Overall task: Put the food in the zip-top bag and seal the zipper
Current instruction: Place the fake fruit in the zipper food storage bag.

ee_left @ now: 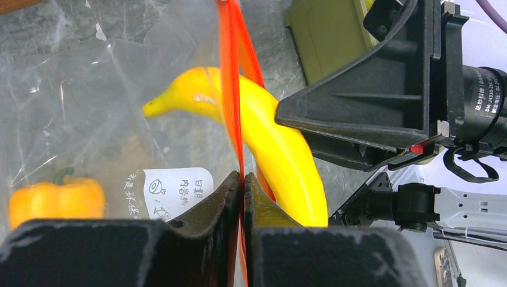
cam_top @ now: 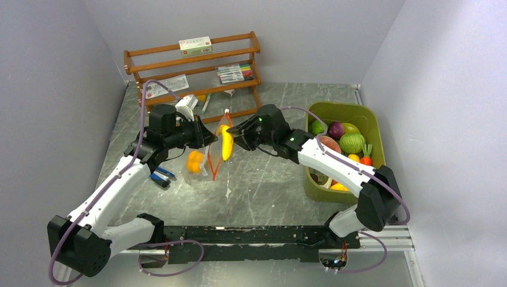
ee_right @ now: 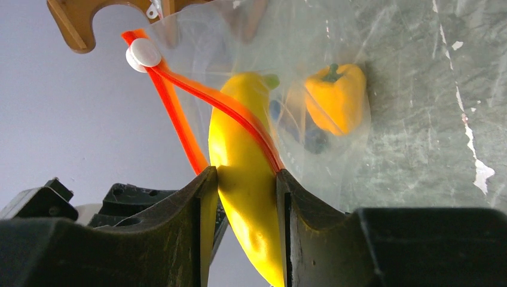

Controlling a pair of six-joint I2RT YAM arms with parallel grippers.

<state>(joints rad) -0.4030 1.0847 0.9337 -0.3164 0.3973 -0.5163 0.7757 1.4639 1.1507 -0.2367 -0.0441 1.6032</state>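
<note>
**A:** So, which step is in hand?

**B:** The banana (ee_right: 239, 119) is being fed into the zip-top bag (ee_left: 72, 107). It is clamped mid-body by the right gripper (ee_right: 245, 174). The bag's rim is pinched at the zipper (ee_left: 229, 89) by the tightly closed left gripper (ee_left: 242, 179). An orange pepper (ee_left: 57, 200) is seen inside. Next, a deeper push and a release are judged to be called for.

**A:** And how is the banana aimed?

**B:** Its long axis is set at a slant to the zipper, and its tip is pointed between the strips, toward the pepper.
</note>
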